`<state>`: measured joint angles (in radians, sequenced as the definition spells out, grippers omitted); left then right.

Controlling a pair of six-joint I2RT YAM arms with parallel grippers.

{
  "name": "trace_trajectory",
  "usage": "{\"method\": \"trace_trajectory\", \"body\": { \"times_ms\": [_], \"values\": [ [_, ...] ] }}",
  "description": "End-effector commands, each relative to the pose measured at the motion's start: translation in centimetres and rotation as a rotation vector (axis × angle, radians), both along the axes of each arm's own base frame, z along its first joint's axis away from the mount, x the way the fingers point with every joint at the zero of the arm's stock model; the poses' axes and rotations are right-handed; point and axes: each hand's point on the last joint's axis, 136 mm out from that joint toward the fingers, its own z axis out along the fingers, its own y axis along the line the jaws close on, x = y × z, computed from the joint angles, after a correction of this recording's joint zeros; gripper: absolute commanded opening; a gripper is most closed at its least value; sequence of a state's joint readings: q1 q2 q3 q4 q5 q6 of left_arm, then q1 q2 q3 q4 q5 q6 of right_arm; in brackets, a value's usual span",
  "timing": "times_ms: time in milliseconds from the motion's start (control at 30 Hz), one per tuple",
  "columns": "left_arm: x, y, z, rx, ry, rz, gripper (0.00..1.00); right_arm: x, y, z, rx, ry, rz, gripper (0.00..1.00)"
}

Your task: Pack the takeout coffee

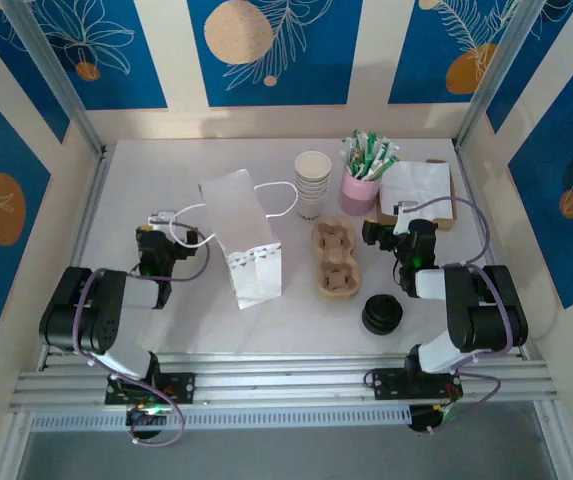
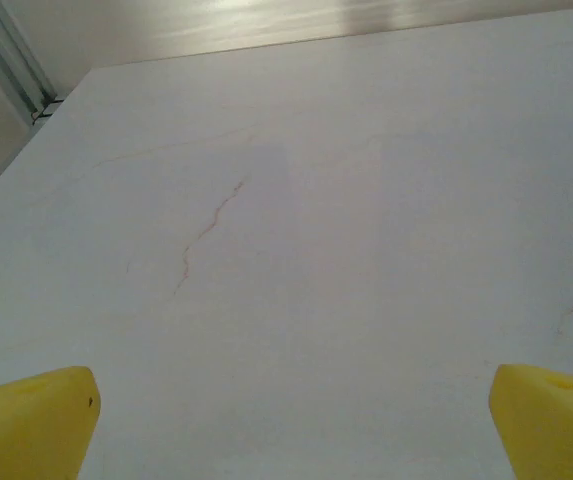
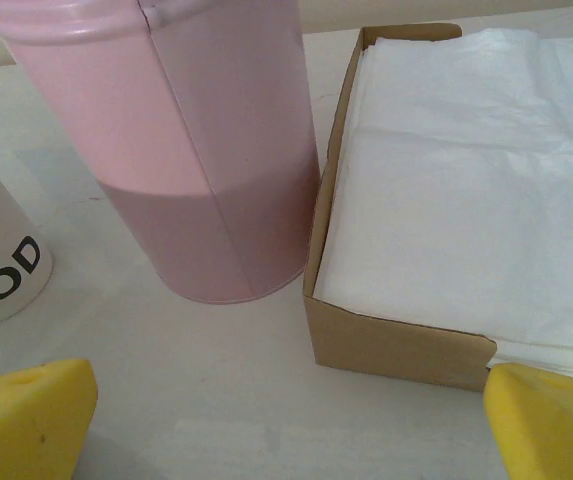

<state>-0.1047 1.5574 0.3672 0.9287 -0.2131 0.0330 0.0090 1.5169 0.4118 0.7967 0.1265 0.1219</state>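
The takeout coffee is, as I judge it, not yet made up. Its cup waits on the stack of pale cups [image 1: 313, 180] toward the back of the table [image 1: 166, 170], and its lid lies in the pile of black lids [image 1: 381, 315] at the near right. These 2 are well apart, with the pulp carrier [image 1: 334, 260] between them. The right gripper [image 1: 386, 228] hovers on the near side of the pink tin [image 1: 363, 188], fingers spread wide with nothing between them. The left gripper [image 2: 291, 425] is likewise spread and empty over bare table, left of the white paper bag [image 1: 241, 250]. The step in hand looks like fetching 1 cup. The right arm is closer; it should take the top cup from the side, squeeze lightly so the paper wall does not buckle, and lift straight up. Room there is tight: the tin stands just beside the cardboard box [image 3: 396, 340] of napkins, the cups stand just left of the tin, and a bag handle loops toward them. Open table lies near the lids and in front of the carrier.
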Motion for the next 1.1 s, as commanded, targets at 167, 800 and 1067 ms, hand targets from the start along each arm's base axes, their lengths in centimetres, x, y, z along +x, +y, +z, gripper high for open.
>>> {"method": "trace_trajectory", "body": {
  "times_ms": [167,800,1067],
  "values": [
    [0.12,0.39,0.49,-0.012,-0.029,0.014,1.00,0.19,0.10,0.27,-0.010,-0.014,0.017,0.99],
    [0.11,0.37,0.46,-0.012,-0.028,0.013,1.00,0.18,0.07,0.27,-0.010,-0.015,0.016,0.99],
    [0.00,0.41,0.66,-0.012,-0.032,0.014,1.00,0.19,-0.18,0.44,-0.015,-0.020,-0.006,0.99]
  ]
}}
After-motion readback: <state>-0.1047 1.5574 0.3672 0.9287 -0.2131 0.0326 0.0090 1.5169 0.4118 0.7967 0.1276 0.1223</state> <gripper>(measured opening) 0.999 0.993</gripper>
